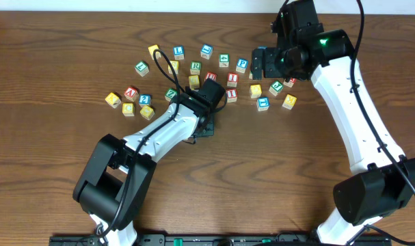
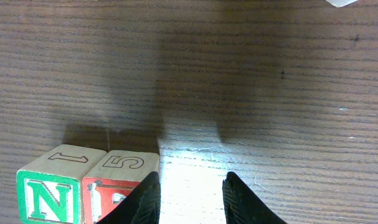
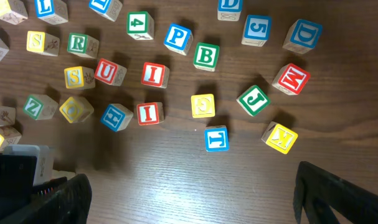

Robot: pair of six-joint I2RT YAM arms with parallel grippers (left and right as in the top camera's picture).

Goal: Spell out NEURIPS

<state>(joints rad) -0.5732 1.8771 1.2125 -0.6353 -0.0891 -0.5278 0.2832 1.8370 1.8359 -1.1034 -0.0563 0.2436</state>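
Note:
In the left wrist view a green N cube [image 2: 47, 199] and a red-framed cube [image 2: 111, 196] stand side by side and touching at the lower left. My left gripper [image 2: 190, 177] is just right of the red-framed cube, jaws partly apart over bare wood and holding nothing. Loose cubes lie in the right wrist view: green R [image 3: 81, 43], red U [image 3: 109, 71], two red I cubes [image 3: 154, 74] [image 3: 149, 113], blue P [image 3: 177, 36] and yellow S [image 3: 78, 77]. My right gripper [image 3: 192, 193] hangs wide open above the table, below these cubes in the picture.
Other lettered cubes are scattered around: green B [image 3: 206, 56], blue D [image 3: 304, 35], red M [image 3: 291, 79], green J [image 3: 253, 100], yellow K [image 3: 279, 137], blue T [image 3: 216, 138]. More cubes sit at the left [image 1: 128, 99]. The left arm [image 1: 159, 133] crosses the table middle.

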